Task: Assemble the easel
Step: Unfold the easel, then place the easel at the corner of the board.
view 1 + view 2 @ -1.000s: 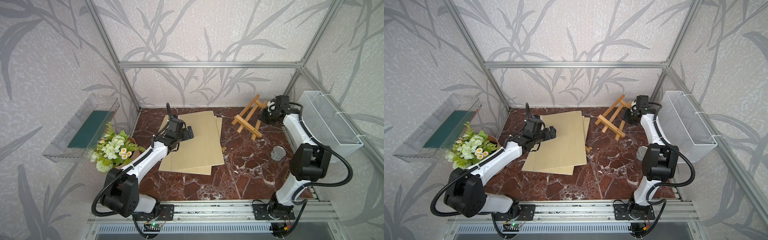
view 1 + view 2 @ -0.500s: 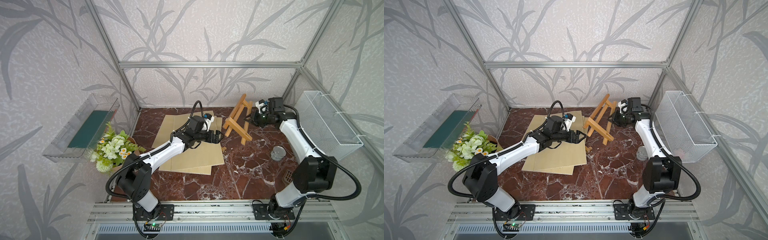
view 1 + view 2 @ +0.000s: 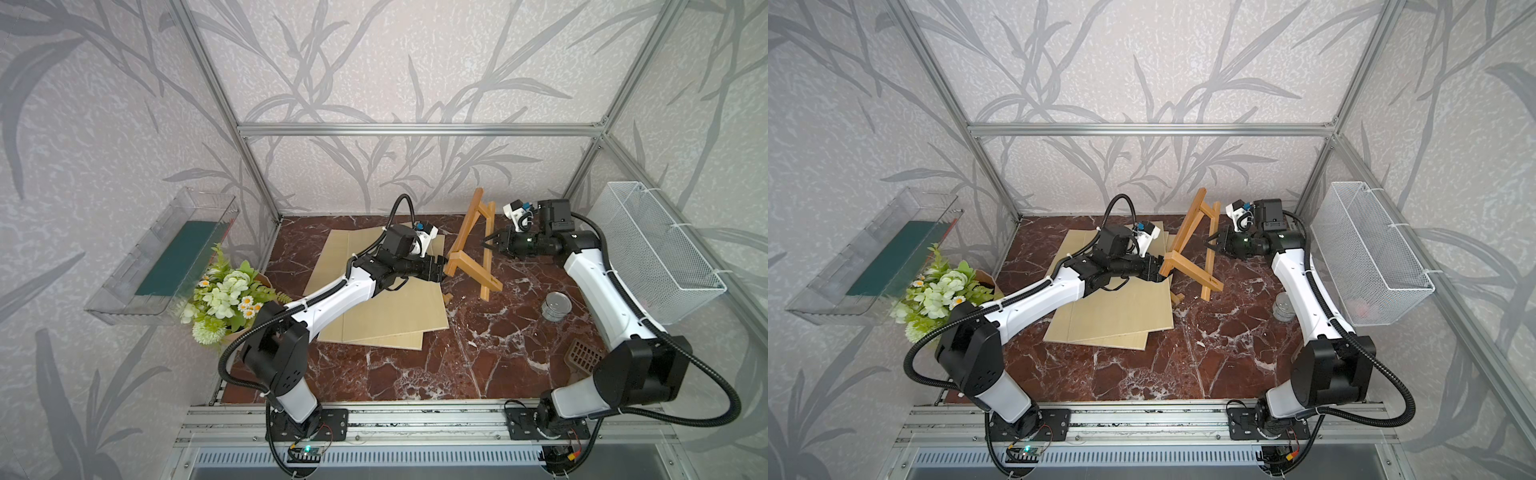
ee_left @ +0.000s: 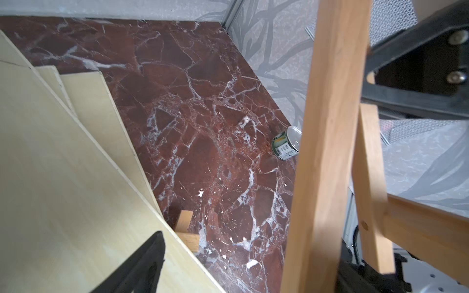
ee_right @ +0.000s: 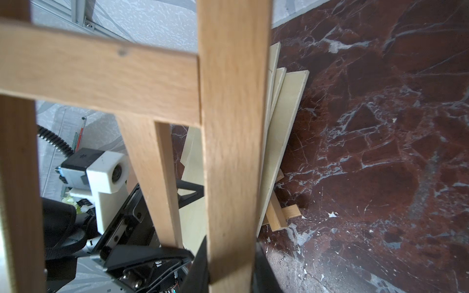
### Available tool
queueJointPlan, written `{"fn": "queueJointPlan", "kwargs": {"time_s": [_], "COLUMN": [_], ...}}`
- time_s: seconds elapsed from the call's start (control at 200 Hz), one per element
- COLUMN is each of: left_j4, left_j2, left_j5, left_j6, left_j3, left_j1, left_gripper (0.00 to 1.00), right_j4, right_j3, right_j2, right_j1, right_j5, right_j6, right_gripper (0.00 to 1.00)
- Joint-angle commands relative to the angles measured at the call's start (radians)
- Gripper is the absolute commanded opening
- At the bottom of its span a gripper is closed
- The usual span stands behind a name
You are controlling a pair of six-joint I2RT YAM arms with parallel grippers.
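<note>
Top views: easel held tilted near the back of the surface. Right pincer clamps one leg. Left pincer sits at the easel's lower end.

Left wrist: jaws wide around a leg, not gripping.

Right wrist: leg pinched. Small wooden piece lies loose beside the boards, likely unfitted.

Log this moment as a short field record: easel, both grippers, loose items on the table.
easel: wooden A-frame easel, raised on end between the arms, not lying flat
right gripper: shut on one easel leg
left gripper: open, straddling the easel's lower corner
under left arm: stack of pale plywood boards
loose: small wooden block beside the boards; silver tin can near the right arm
</note>
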Motion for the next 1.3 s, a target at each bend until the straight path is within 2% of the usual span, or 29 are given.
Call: {"fn": "queueJointPlan", "kwargs": {"time_s": [0.0, 0.175, 0.335, 0.455, 0.575, 0.655, 0.765, 0.87, 0.98, 1.129, 1.294], "left_j4": [-0.041, -0.024, 0.001, 0.009, 0.020, -0.020, -0.081, -0.129, -0.178, -0.207, -0.226], "left_j2": [0.029, 0.070, 0.076, 0.028, -0.071, -0.141, -0.232, -0.308, -0.364, -0.402, -0.429], "left_j5": [-0.113, -0.135, -0.150, -0.163, -0.212, -0.314, -0.417, -0.491, -0.520, -0.507, -0.523], "left_j6": [0.012, -0.039, -0.122, -0.106, -0.119, -0.176, -0.260, -0.275, -0.266, -0.275, -0.256], "left_j3": [0.065, 0.141, 0.129, 0.071, -0.044, -0.133, -0.263, -0.361, -0.415, -0.456, -0.467], "left_j1": [0.007, 0.056, 0.118, 0.125, 0.137, 0.167, 0.236, 0.284, 0.318, 0.357, 0.369], "left_gripper": [0.82, 0.82, 0.83, 0.94, 0.98, 0.98, 0.97, 0.98, 0.97, 0.98, 0.97], "right_j4": [0.008, 0.004, 0.076, 0.131, 0.194, 0.240, 0.360, 0.578, 0.764, 1.034, 1.117], "right_j3": [-0.026, -0.087, -0.112, -0.083, -0.075, -0.084, -0.121, -0.182, -0.196, -0.173, -0.066], "right_j2": [-0.074, -0.143, -0.205, -0.215, -0.226, -0.221, -0.182, -0.100, 0.036, 0.251, 0.454], "right_j1": [0.003, 0.003, 0.003, 0.003, 0.008, 0.044, 0.149, 0.214, 0.221, 0.221, 0.221], "right_j5": [-0.118, -0.123, -0.125, -0.024, 0.215, 0.460, 0.882, 1.144, 1.311, 1.476, 1.660], "right_j6": [-0.013, -0.040, -0.024, -0.004, -0.023, -0.089, -0.207, -0.320, -0.382, -0.482, -0.528], "right_gripper": [0.04, 0.03, 0.03, 0.02, 0.02, 0.00, 0.00, 0.00, 0.00, 0.00, 0.00]}}
